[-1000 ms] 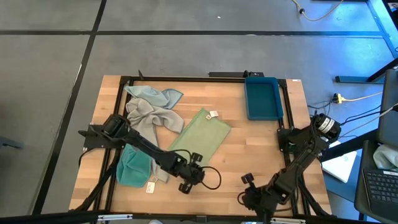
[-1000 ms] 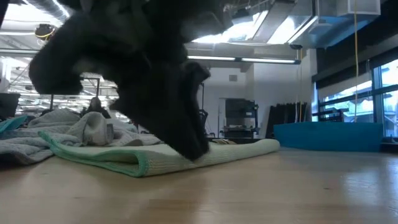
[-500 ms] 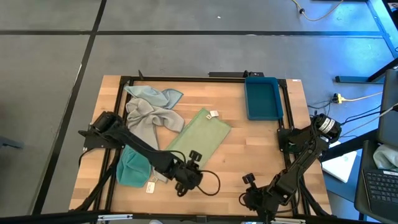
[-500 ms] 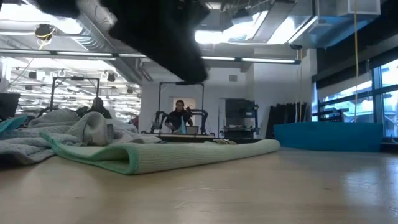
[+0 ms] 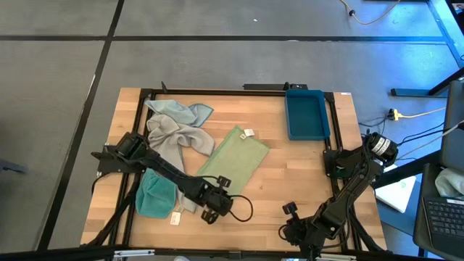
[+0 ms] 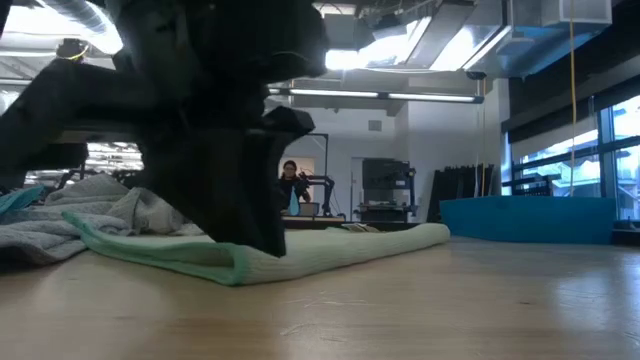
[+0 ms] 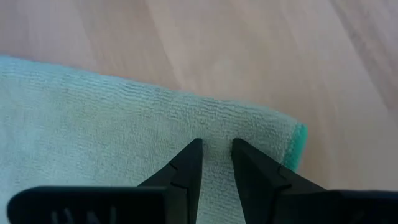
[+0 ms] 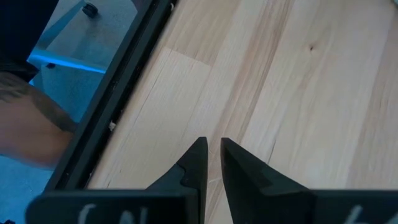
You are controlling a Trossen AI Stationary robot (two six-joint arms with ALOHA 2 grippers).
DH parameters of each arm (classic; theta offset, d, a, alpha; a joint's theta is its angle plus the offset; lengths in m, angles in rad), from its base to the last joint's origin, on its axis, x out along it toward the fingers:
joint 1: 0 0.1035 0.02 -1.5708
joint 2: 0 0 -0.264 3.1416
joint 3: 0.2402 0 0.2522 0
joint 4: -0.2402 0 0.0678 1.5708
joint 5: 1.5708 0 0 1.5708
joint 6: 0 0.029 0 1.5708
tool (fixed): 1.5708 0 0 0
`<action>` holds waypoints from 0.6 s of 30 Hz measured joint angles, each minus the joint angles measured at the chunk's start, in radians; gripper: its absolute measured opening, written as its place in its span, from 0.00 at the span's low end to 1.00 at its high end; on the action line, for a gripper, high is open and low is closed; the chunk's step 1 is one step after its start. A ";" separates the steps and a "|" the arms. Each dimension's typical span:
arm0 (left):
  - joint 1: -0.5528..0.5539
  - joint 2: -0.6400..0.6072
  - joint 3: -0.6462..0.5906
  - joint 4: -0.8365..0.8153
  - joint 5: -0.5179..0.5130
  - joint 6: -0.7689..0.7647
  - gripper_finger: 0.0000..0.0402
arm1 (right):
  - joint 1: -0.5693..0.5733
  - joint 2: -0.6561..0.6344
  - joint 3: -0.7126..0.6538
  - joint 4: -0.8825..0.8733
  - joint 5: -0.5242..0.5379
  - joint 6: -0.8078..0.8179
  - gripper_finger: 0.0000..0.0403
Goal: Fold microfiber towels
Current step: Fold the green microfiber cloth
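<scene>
At the green towel's [image 7: 112, 162] corner, the left end effector [image 7: 216, 146] hovers slightly parted.

4 towels [image 5: 233, 159], 1 blue tray [image 5: 305, 114], 2 arms [image 5: 167, 174]
</scene>
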 joint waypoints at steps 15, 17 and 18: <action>0.006 0.149 0.031 0.429 -0.004 -0.035 0.21 | 0.000 0.000 0.000 0.006 0.132 -0.074 0.12; 0.007 0.178 0.064 0.450 -0.005 -0.036 0.21 | 0.000 0.000 0.000 0.011 0.166 -0.122 0.12; 0.008 0.194 0.084 0.458 -0.009 -0.036 0.21 | 0.000 0.000 0.000 0.016 0.182 -0.158 0.12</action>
